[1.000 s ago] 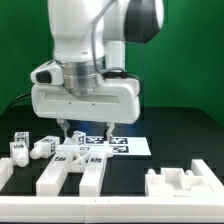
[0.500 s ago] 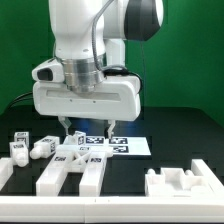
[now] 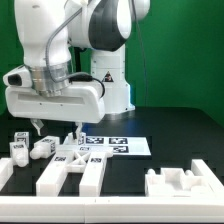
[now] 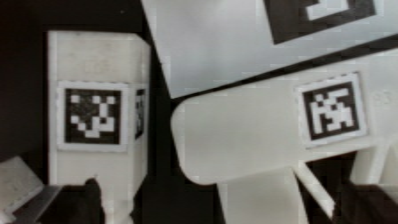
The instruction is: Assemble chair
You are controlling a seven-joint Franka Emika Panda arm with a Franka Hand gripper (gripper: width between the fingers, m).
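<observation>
The chair's loose white tagged parts lie on the black table. Two small blocks [image 3: 20,148] [image 3: 45,147] sit at the exterior view's left. A cross-shaped piece [image 3: 76,158] and two long bars [image 3: 60,176] [image 3: 92,175] lie in front, and a big notched slab [image 3: 185,182] is at the right. My gripper [image 3: 56,128] hangs open and empty just above the small blocks and the cross piece. The wrist view shows a tagged bar [image 4: 98,110] and a tagged rounded piece [image 4: 302,115] below my open gripper [image 4: 205,212], whose dark fingertips [image 4: 71,205] are blurred.
The marker board [image 3: 112,145] lies flat behind the parts and also shows in the wrist view [image 4: 249,40]. The table's white raised border [image 3: 8,175] runs along the exterior view's whole front. The arm's bulky white body fills the upper left.
The gripper and wrist have swung to the exterior view's left, from above the marker board to above the small blocks. The parts have not moved.
</observation>
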